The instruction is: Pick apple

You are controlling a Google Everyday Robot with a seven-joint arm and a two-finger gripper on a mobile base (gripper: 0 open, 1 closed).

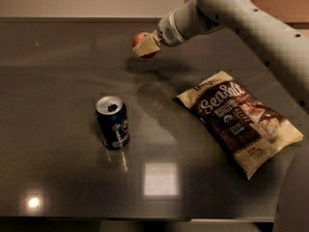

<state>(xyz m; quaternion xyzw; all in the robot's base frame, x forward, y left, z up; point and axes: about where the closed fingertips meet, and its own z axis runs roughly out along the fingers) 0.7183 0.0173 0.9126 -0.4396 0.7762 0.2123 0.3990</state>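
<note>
The small red-orange apple (140, 37) is at the far middle of the dark table (53, 66), between the fingers of my gripper (144, 47). The gripper reaches in from the upper right on the pale arm (231, 8) and is shut on the apple, with a beige finger pad (146, 48) covering most of its front. The apple hangs a little above the tabletop, with a shadow beneath it. Only the apple's top left and a red sliver under the pad show.
An open dark blue soda can (112, 122) stands upright at the left of centre. A brown and cream chips bag (239, 120) lies flat at the right. The table's back edge runs along the wall behind the apple.
</note>
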